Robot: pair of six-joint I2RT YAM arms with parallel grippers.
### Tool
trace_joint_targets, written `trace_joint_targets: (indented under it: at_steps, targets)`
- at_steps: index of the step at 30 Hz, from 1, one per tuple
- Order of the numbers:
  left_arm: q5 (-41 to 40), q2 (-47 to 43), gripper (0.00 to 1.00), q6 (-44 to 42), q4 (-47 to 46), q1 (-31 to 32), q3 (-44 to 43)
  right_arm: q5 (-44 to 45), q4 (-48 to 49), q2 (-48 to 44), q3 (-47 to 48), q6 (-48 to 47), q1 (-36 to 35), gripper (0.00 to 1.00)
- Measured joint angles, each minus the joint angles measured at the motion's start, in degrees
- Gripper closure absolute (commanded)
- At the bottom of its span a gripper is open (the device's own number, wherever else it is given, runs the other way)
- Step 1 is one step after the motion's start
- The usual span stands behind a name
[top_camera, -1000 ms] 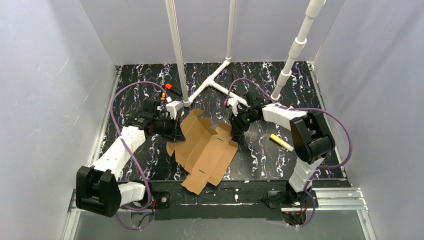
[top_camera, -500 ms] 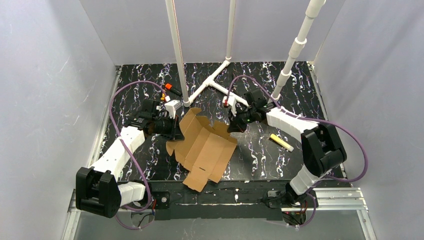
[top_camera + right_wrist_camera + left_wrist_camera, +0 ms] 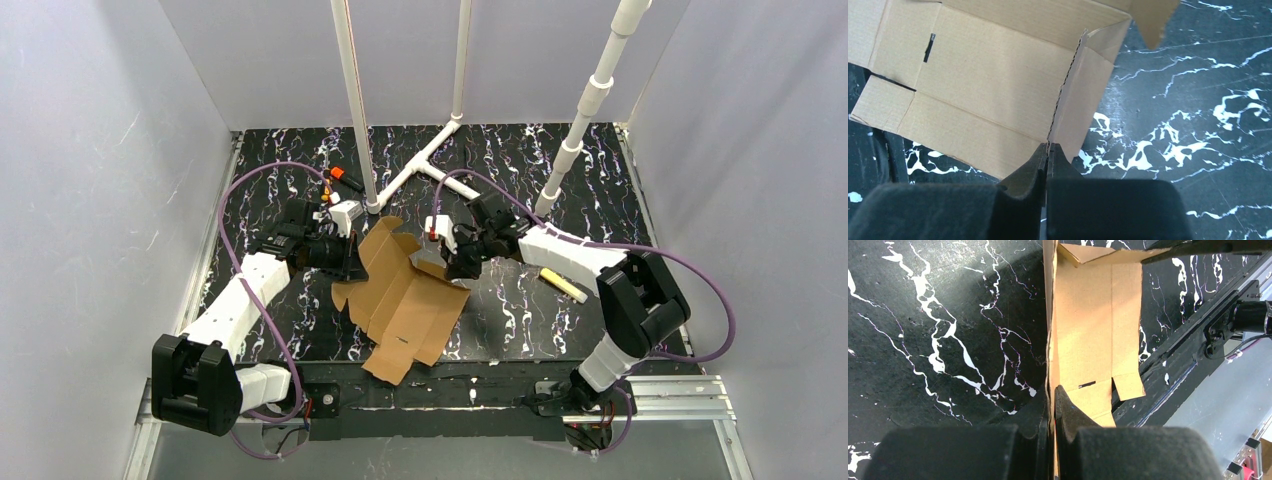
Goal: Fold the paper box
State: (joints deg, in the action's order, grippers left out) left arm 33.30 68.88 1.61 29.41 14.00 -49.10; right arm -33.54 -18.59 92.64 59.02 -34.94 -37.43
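Observation:
The paper box (image 3: 405, 300) is a brown cardboard die-cut sheet, half folded, in the middle of the black marbled table. Its left and right side panels stand raised. My left gripper (image 3: 350, 262) is shut on the edge of the left panel (image 3: 1050, 340), which runs up between its fingers (image 3: 1068, 412). My right gripper (image 3: 455, 268) is shut on the upright edge of the right panel (image 3: 1083, 95); the box's inner face (image 3: 993, 80) with a slot lies to its left. The front flap (image 3: 393, 362) reaches toward the table's near edge.
White PVC pipes (image 3: 430, 165) stand and lie at the back of the table. A yellow marker (image 3: 563, 285) lies to the right of the box, under the right arm. A small white block (image 3: 346, 215) and orange-red bits (image 3: 338, 178) sit behind the left gripper. A metal rail (image 3: 470, 395) borders the near edge.
My right gripper has shut on the box's right panel and carried it leftward and up. The box has narrowed as that side rose. The left arm held still.

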Motion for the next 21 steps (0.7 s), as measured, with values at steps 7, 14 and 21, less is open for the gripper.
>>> trace_joint_targets:
  at_steps: [7,14,21]
  targets:
    - [0.00,0.00,1.00,0.00,0.00,0.00,0.00,-1.03,-0.81,1.95,0.17,-1.27,-1.90,0.88]
    - [0.04,0.00,1.00,0.00,0.02,0.00,0.00,1.36,-0.50,7.63,1.25,0.63,-4.68,0.88]
    - [0.07,0.00,1.00,-0.04,0.00,0.00,0.00,4.31,-0.33,8.98,1.51,3.15,-5.51,0.89]
